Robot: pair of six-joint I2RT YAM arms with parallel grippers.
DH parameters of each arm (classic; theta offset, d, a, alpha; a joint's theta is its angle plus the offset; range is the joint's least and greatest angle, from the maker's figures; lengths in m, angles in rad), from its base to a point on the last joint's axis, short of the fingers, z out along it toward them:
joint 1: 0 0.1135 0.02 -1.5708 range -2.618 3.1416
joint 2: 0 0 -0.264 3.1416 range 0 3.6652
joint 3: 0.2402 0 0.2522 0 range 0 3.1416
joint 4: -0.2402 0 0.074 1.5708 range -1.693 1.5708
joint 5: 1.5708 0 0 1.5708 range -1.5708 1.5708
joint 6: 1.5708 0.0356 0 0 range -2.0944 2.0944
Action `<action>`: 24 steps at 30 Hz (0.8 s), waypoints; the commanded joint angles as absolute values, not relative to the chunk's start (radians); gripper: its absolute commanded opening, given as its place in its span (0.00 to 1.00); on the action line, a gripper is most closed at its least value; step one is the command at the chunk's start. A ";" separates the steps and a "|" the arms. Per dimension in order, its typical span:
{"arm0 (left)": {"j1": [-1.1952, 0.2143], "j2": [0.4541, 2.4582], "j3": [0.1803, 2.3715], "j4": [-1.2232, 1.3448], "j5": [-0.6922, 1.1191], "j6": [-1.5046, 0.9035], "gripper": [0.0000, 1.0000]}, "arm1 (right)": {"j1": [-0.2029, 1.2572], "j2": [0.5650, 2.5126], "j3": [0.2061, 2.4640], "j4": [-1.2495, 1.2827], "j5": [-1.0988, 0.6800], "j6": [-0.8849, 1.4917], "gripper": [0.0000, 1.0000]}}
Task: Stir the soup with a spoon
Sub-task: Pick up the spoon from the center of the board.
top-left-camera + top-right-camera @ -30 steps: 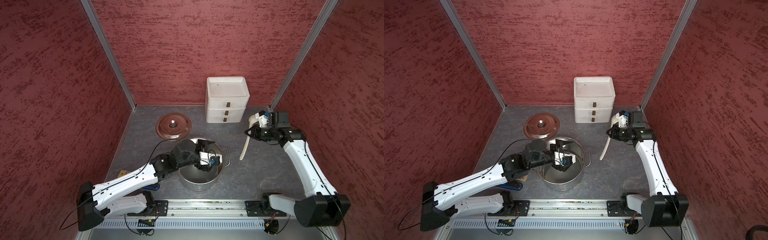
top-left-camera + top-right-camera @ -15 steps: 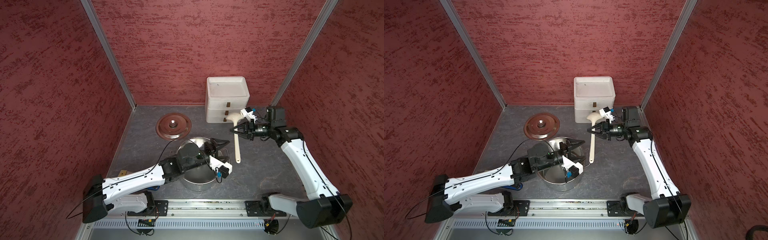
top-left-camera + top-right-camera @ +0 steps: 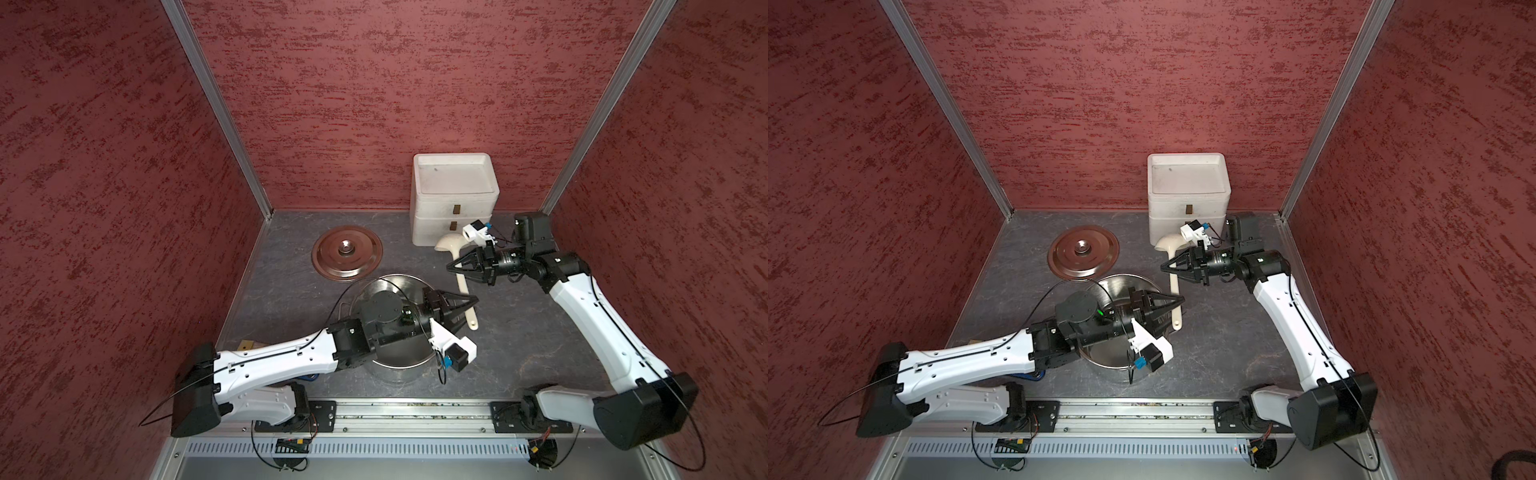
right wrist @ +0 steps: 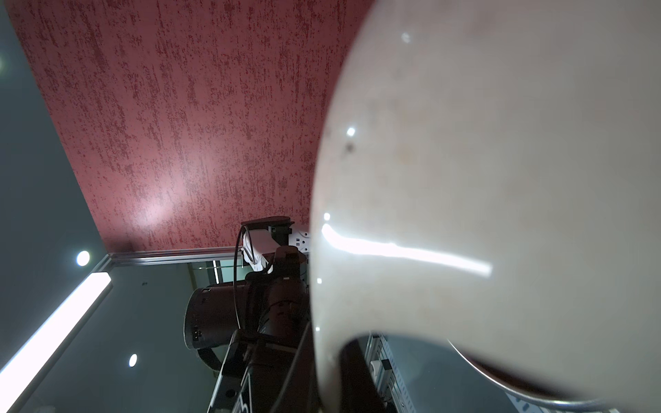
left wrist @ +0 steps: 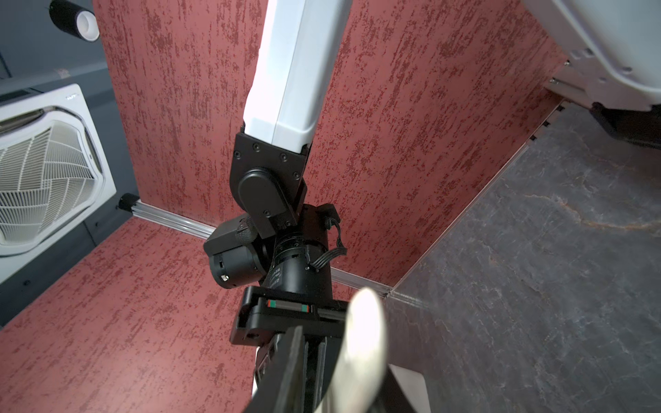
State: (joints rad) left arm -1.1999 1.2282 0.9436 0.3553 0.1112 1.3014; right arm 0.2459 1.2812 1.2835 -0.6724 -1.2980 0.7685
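Observation:
The cream-white spoon (image 3: 462, 284) hangs in the air just right of the steel pot (image 3: 386, 280), bowl toward the back wall. My right gripper (image 3: 453, 268) is shut on its handle just below the bowl. My left gripper (image 3: 473, 300) reaches over the pot's right rim and is closing on the handle lower down, near its end. In the right wrist view the spoon's bowl (image 4: 483, 178) fills most of the picture. The left wrist view shows the handle (image 5: 365, 332) beside a dark finger (image 5: 291, 361). No soup shows; my left arm hides much of the pot's inside.
The pot's brown lid (image 3: 347, 252) lies flat behind the pot. A white drawer box (image 3: 454, 195) stands at the back wall, close behind the right wrist. A yellow-brown packet (image 3: 246, 345) and a blue tool (image 3: 309, 377) peek out under the left arm.
My right arm has carried the spoon leftward, toward the pot. My left gripper has swung out from over the pot to the right and is now closing on the handle.

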 commanded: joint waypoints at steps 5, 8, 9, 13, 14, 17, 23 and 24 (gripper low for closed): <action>-1.200 1.245 0.992 0.353 0.127 1.287 0.00 | 0.263 1.271 1.268 -0.600 -1.283 0.798 0.02; -1.200 1.250 0.997 0.383 0.121 1.255 0.00 | 0.263 1.257 1.254 -0.598 -1.270 0.801 0.10; -1.201 1.249 0.998 0.407 0.109 1.241 0.00 | 0.263 1.249 1.250 -0.598 -1.259 0.800 0.19; -1.203 1.237 0.999 0.507 0.020 1.160 0.00 | 0.262 1.191 1.230 -0.581 -1.135 0.804 0.64; -1.201 1.232 1.001 0.522 -0.008 1.146 0.00 | 0.263 1.170 1.218 -0.573 -1.096 0.808 0.75; -1.201 1.220 1.017 0.534 -0.102 1.097 0.00 | 0.262 1.068 1.162 -0.543 -0.946 0.813 0.90; -1.201 1.152 1.068 0.447 -0.364 0.884 0.00 | 0.261 0.825 1.057 -0.639 -0.593 0.732 0.98; -1.203 1.134 1.085 0.380 -0.412 0.821 0.00 | 0.261 0.789 1.045 -0.662 -0.503 0.713 0.98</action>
